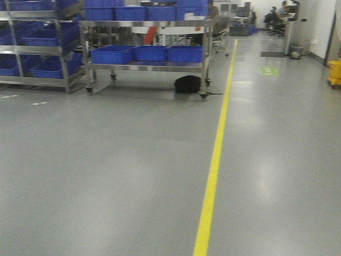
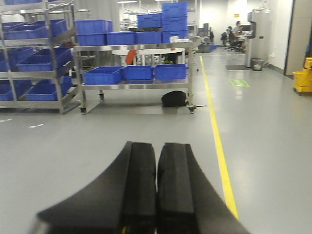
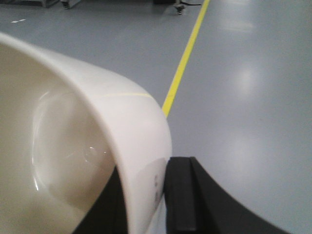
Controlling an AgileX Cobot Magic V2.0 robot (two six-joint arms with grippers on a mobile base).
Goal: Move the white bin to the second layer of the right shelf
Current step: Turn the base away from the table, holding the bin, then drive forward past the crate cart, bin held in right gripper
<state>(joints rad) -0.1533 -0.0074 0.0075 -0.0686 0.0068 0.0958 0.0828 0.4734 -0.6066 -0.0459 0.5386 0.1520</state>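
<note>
The white bin [image 3: 73, 146] fills the left of the right wrist view, glossy cream, its mouth toward the camera. My right gripper [image 3: 146, 195] is shut on the bin's wall, one black finger inside and one finger [image 3: 180, 195] outside, holding it above the grey floor. My left gripper [image 2: 157, 185] is shut and empty, its black fingers [image 2: 139, 185] pressed together, pointing across the floor. No shelf with roller tracks shows in any view. Neither gripper shows in the front view.
A steel cart [image 1: 146, 66] with blue crates [image 1: 152, 53] stands ahead, a black bag [image 1: 187, 84] under it. A rack of blue crates [image 1: 32, 42] stands at far left. A yellow floor line [image 1: 213, 170] runs forward. A yellow mop bucket [image 1: 334, 73] is at far right. People sit at desks [image 1: 277, 18] behind.
</note>
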